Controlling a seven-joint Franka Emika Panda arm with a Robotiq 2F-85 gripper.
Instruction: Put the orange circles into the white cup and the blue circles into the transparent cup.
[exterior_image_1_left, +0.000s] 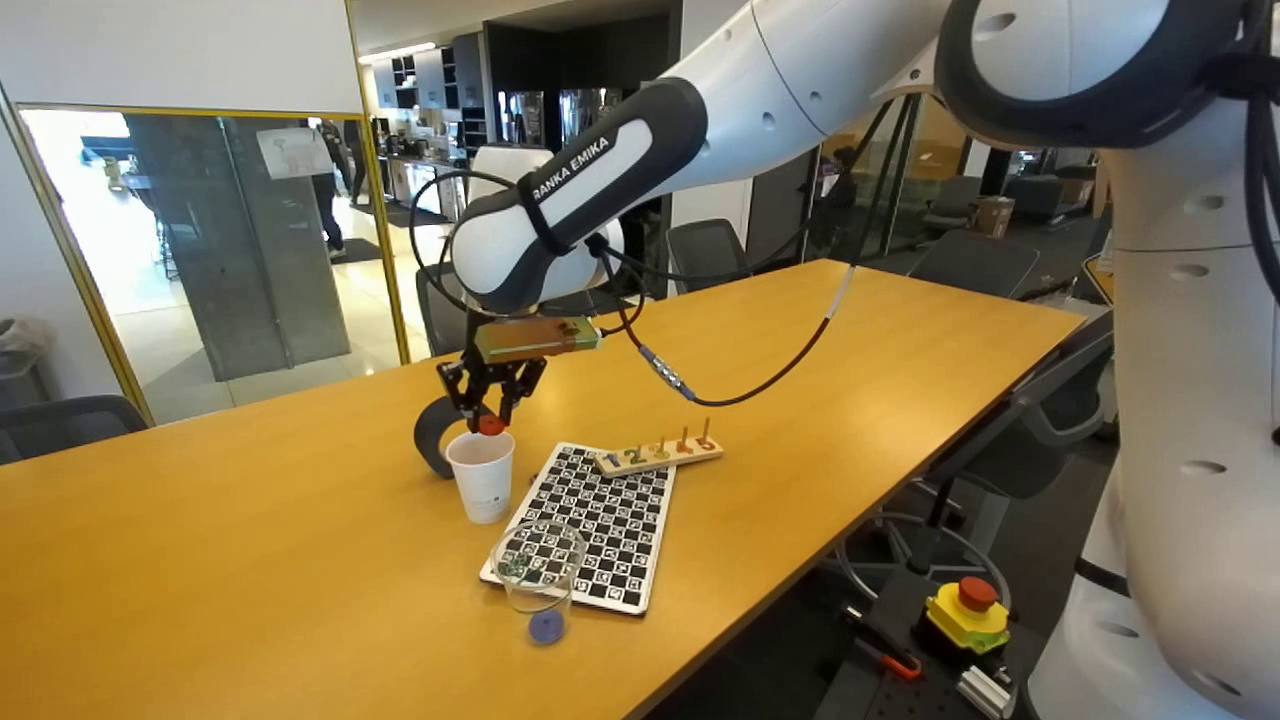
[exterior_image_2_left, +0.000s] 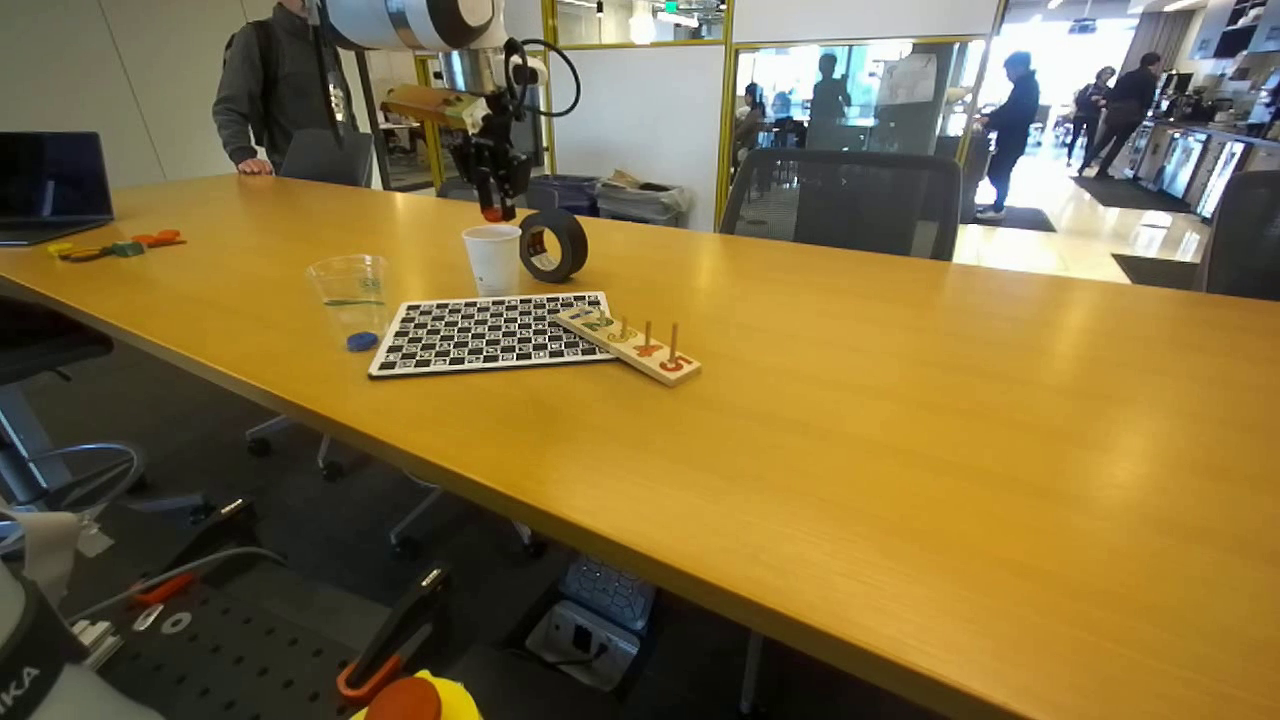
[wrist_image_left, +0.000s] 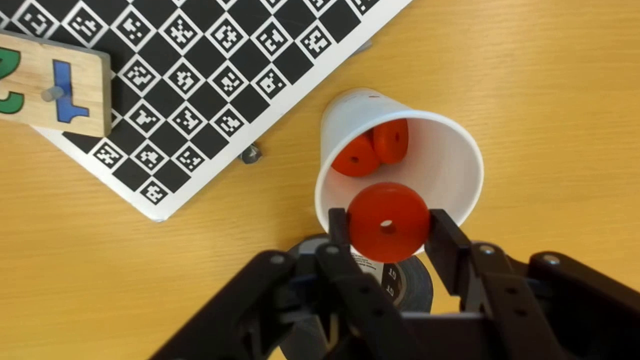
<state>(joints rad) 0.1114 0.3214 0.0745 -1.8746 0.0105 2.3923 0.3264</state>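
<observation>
My gripper (wrist_image_left: 384, 222) is shut on an orange circle (wrist_image_left: 387, 200), gripped by its edges with its flat face and small hole toward the wrist camera. Both exterior views put this disc just above the white cup (exterior_image_1_left: 484, 480), which stands upright below the fingertips. In the wrist view the disc overlaps the near part of the cup's rim. Two more orange circles (wrist_image_left: 360, 150) lie inside the white cup. The transparent cup (exterior_image_1_left: 540, 600) stands at the board's corner, outside the wrist view. A blue circle (exterior_image_2_left: 362, 341) shows at its bottom, seemingly inside.
Close beside the white cup stands a black tape roll (exterior_image_2_left: 565, 245). A checkered board (exterior_image_1_left: 600, 525) lies between the cups and a wooden number stand with upright pegs (exterior_image_1_left: 660, 455), which rests partly on it. A laptop (exterior_image_2_left: 52, 180) and coloured tools (exterior_image_2_left: 130, 247) lie farther along the table.
</observation>
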